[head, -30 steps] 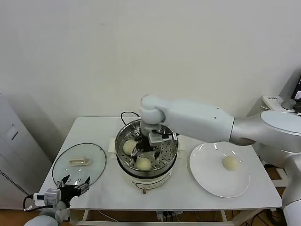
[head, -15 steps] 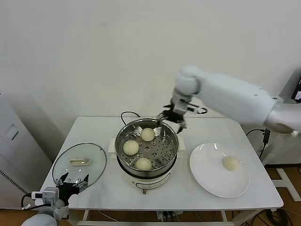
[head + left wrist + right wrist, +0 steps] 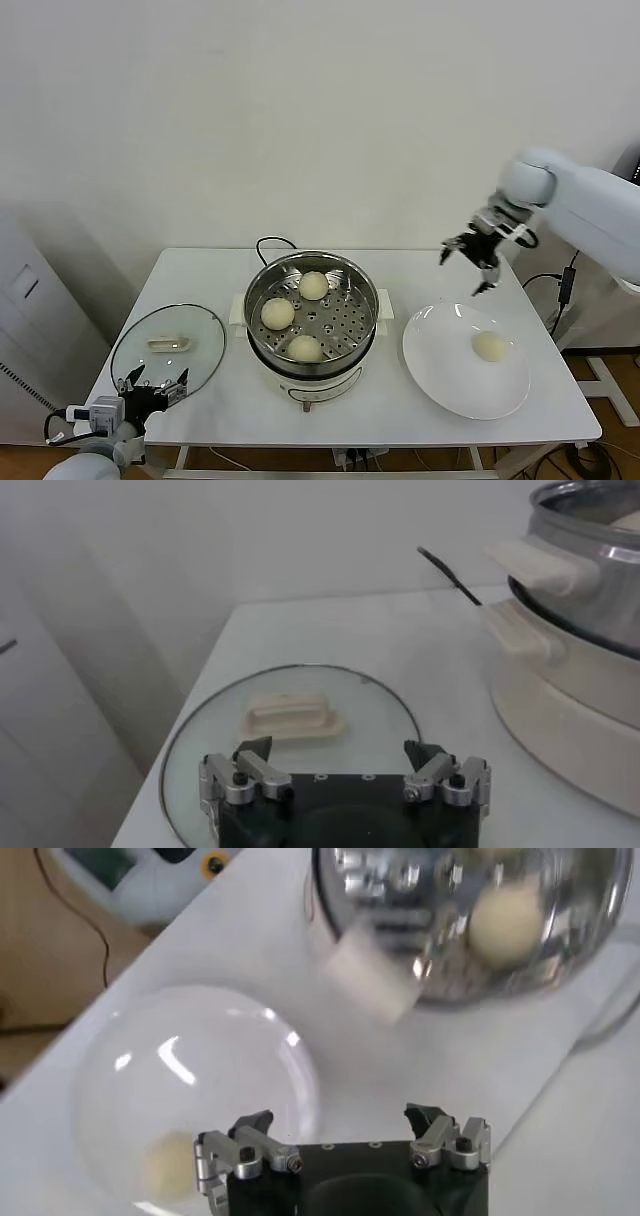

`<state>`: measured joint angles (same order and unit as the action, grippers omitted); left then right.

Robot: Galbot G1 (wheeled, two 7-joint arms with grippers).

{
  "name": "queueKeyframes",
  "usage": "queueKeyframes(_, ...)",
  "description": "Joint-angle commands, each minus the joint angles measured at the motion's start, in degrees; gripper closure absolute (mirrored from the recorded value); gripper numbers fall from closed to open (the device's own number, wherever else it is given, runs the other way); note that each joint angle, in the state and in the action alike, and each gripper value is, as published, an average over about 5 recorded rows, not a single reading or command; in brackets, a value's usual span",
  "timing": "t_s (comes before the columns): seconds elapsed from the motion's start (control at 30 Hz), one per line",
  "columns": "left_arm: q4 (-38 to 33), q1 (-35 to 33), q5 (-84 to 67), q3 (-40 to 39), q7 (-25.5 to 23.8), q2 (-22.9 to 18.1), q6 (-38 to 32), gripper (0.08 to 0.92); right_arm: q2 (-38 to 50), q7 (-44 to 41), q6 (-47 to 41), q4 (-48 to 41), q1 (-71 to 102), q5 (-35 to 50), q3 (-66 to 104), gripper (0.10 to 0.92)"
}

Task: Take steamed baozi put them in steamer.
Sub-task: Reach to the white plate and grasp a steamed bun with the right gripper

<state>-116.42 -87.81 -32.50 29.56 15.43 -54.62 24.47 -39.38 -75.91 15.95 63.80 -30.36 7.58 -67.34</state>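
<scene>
Open left gripper [image 3: 346, 772] just above glass lid [image 3: 300, 715], steamer [image 3: 575, 630] beside it.

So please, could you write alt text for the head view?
Three baozi sit in the steamer; a fourth lies on the white plate. The open right hand hovers above the plate; the open left hand waits by the glass lid.

Four steamed baozi: three [image 3: 313, 285] [image 3: 277, 313] [image 3: 305, 348] in one steamer [image 3: 262, 290], one [image 3: 489, 345] on one plate [image 3: 440, 375]; one glass lid [image 3: 200, 335].

Bright, even light; glare and blur on the steamer [image 3: 470, 918].
</scene>
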Motion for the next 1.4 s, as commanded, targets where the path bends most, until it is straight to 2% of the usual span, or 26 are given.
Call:
queueKeyframes(0.03, -0.04, 0.16, -0.01, -0.14, -0.03, 0.02, 0.01, 0.177, 6.18, 1.08, -3.38, -6.77, 10.08, -2.03, 5.03, 0.203)
queueKeyframes(0.5, 0.18, 0.42, -0.01, -0.57, -0.06, 0.12, 0.03, 0.177, 0.30, 6.29, 0.44, -13.57, 23.66, -12.65, 16.34, 0.203)
queueKeyframes(0.83, 0.26, 0.27, 0.00, -0.64, -0.08, 0.07, 0.00, 0.177, -3.38, 8.45, 1.32, -17.05, 26.97, -16.93, 19.82, 0.203)
queueKeyframes(1.4, 0.51, 0.17, 0.35, -0.61, -0.05, -0.23, -0.07, 0.177, -4.80, 9.32, 1.63, -18.30, 30.72, -21.06, 23.06, 0.203)
